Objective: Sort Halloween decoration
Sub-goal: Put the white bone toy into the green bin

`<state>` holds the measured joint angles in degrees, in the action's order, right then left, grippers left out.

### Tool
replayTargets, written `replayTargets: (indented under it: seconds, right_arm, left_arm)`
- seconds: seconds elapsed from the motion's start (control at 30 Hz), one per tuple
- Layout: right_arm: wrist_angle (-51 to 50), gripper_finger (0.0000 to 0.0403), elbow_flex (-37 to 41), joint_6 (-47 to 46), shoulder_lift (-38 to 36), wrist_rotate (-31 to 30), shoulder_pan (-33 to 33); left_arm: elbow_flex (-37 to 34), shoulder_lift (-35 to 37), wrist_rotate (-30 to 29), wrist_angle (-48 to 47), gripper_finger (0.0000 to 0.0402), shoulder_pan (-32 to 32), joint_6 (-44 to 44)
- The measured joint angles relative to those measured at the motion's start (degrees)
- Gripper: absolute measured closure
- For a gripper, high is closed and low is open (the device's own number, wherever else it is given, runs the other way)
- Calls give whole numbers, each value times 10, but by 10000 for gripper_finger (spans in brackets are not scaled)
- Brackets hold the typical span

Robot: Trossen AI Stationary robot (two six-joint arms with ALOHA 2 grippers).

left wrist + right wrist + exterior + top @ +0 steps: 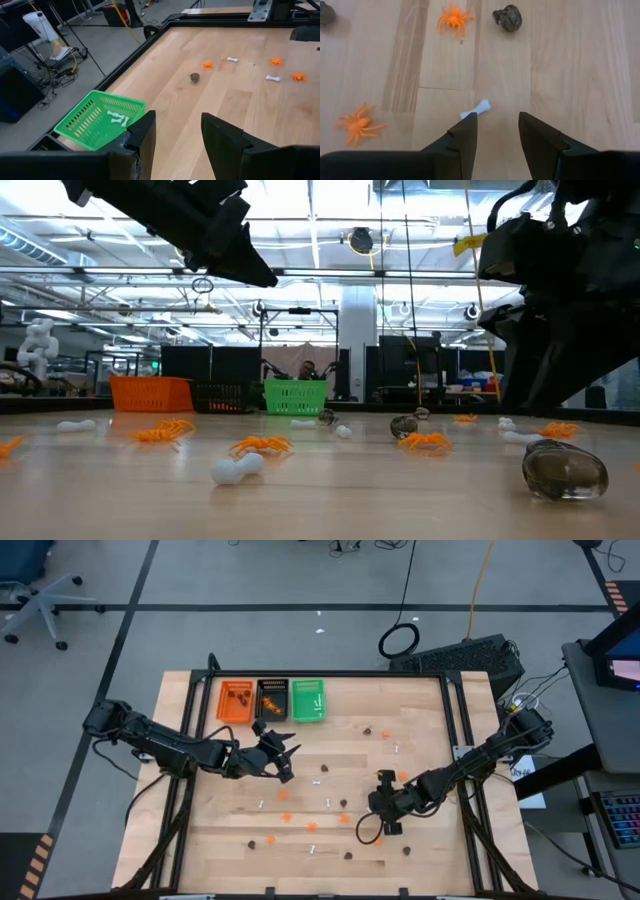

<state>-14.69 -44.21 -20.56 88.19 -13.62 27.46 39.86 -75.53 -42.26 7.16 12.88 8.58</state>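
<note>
Wooden table, white bone just beyond right claw, fingers apart, empty.

left gripper below green tray | right gripper mid-table among scattered trinkets
</note>
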Motion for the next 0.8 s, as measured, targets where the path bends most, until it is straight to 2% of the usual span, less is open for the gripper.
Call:
replayTargets:
  seconds: [0.8]
  right_arm:
    - [38, 273, -1, -49, 46, 20, 11]
  left_arm:
    - [0, 0, 0, -1, 247, 0, 0]
